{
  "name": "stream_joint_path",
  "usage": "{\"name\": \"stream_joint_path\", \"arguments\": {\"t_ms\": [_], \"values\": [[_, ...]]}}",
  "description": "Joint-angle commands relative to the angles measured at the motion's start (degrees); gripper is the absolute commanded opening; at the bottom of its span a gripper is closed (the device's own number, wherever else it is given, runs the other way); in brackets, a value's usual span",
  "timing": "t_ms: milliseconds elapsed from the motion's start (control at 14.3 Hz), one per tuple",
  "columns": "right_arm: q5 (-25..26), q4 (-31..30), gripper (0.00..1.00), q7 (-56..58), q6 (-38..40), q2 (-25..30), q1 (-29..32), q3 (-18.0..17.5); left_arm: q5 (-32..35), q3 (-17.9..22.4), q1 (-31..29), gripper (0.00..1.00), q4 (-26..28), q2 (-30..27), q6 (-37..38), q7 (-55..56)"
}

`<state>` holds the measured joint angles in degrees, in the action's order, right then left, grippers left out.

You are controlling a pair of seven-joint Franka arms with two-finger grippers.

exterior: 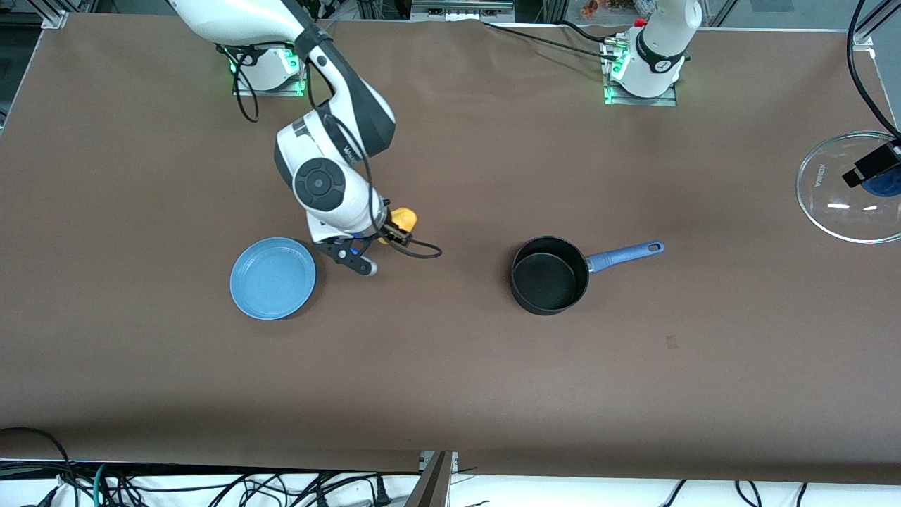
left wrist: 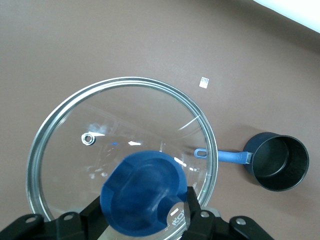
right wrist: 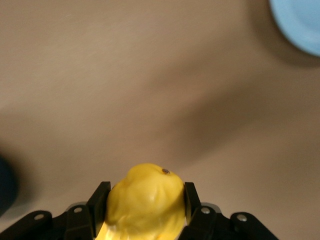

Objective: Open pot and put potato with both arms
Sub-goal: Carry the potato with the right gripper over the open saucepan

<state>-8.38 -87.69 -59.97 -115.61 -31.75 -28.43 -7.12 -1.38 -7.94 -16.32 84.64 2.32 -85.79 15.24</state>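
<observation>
Currently mid-transfer, lid already off. Right end effector (exterior: pixel 394 229) is clamped on the potato (exterior: pixel 404 219), up over bare desk (exterior: pixel 450 380) beside the blue plate (exterior: pixel 272 277), toward the right arm's end. Pot (exterior: pixel 549 274) sits open and empty mid-desk, handle toward the left arm's end. Left end effector (exterior: pixel 876 165) grips the glass lid (exterior: pixel 845 189) by its blue knob (left wrist: pixel 145 192) at the desk edge at the left arm's end. Next, I'd judge: carry the potato over the pot, lower, release. Potato mostly hidden by the wrist in front view; lid cut off at frame edge.
</observation>
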Motion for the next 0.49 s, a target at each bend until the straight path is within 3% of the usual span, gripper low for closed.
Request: {"name": "stream_joint_path", "arguments": {"t_ms": [0,210,420], "values": [[-0.85,8.04,0.34,-5.4,0.48,-4.89,-3.9,0.44,-1.61,0.91,0.5,0.26,1.32,-1.44,-1.05,-1.36],[-0.85,15.69,0.34,-11.03,-0.57,-9.37,-7.34,0.44,-1.61,0.99,0.5,0.26,1.32,-1.35,-1.05,-1.36],[-0.85,17.73,0.34,-14.03,-6.54,-11.31,-9.45,0.44,-1.61,1.0,0.5,0.26,1.32,-1.26,-1.13,-1.36]]}}
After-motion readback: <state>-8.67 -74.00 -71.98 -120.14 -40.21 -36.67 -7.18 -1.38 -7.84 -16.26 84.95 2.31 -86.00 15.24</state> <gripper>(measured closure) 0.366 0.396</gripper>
